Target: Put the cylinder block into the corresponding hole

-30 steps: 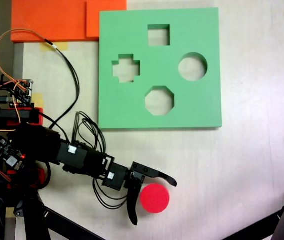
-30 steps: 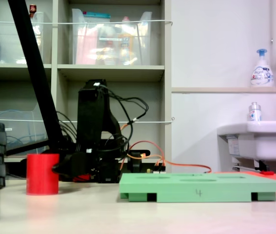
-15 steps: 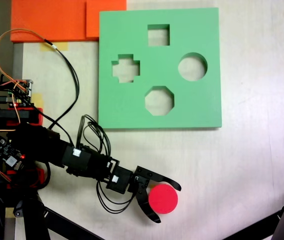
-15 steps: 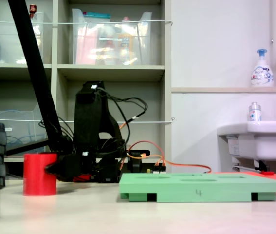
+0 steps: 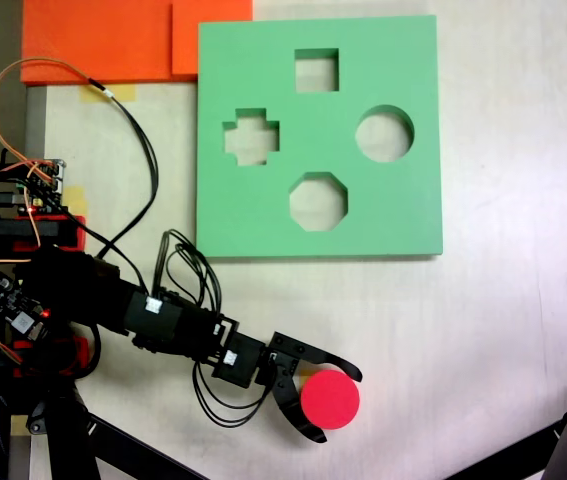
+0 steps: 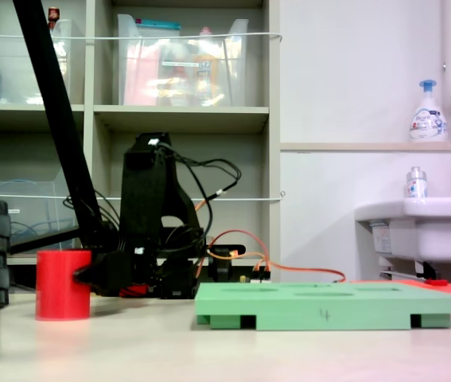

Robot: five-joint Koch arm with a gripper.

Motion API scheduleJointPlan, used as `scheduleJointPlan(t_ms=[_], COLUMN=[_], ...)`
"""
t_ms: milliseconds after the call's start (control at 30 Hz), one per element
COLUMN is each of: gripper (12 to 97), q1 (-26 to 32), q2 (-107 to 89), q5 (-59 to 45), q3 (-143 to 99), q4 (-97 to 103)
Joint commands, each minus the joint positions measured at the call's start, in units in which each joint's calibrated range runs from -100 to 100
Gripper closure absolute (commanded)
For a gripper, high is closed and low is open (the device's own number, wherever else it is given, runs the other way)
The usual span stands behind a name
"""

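Pincer [image 5: 338, 406] jaws apart around cylinder block [image 5: 330, 399], upright on table [image 5: 503, 330].

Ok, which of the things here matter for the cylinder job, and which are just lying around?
For the job: red cylinder block, gripper around it, round hole in the green board.

Lying about: orange foam sheets, soap bottle, sink, shelf boxes.

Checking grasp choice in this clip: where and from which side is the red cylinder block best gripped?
Grip the cylinder block on its curved side wall, across the width, coming in low from the left of the overhead-looking fixed view, as the gripper does. It stands upright on the table, so the wall is free all round; the jaws already straddle it.
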Motion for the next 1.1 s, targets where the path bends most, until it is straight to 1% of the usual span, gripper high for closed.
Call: scheduleJointPlan(t_ms=[0,67,200,300,433,533,633,767,867,1067], gripper=[73.0,73.0,73.0,73.0,72.8,72.8,72.8,72.8,72.8,72.8], q1=[0.0,0.0,0.88,2.88,7.77,13.24,18.12,23.05,25.45,27.59], q2=[-4.58,-8.91,-27.06,-41.87,-59.47,-67.43,-66.59,-58.07,-49.27,-33.21], q5=[0.34,0.34,0.34,0.34,-0.73,-2.54,-3.66,-5.18,-5.18,-5.18], q3=[0.51,-0.88,-4.67,-6.17,-5.87,-2.48,2.31,9.88,15.17,24.94], q4=[7.34,7.34,7.34,-0.94,-13.36,-24.63,-28.77,-31.85,-31.95,-33.0])
